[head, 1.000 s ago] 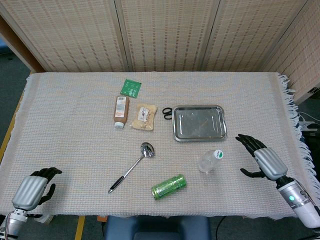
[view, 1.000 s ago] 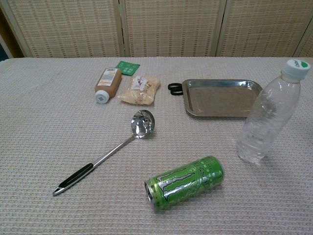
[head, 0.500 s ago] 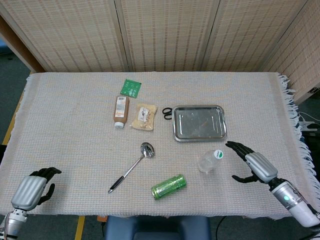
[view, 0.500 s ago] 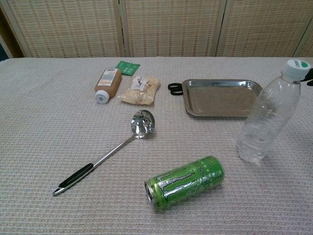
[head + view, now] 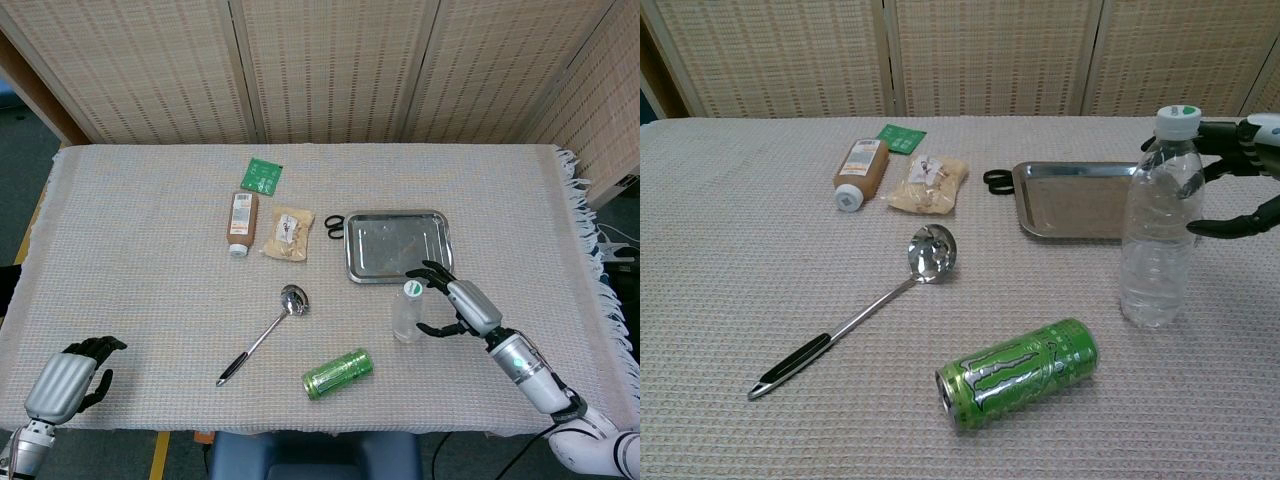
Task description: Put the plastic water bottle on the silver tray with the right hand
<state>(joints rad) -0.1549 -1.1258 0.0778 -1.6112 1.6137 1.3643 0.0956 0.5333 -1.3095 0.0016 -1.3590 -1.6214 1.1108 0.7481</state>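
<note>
The plastic water bottle [image 5: 1158,222] stands upright on the cloth, just near of the silver tray [image 5: 399,245]. The right hand [image 5: 457,302] is at the bottle's right side with fingers spread around it; whether they touch it cannot be told. A green can [image 5: 1017,372] lies near and left of the bottle. The left hand [image 5: 68,373], fingers loosely curled and holding nothing, hovers at the near left corner.
</note>
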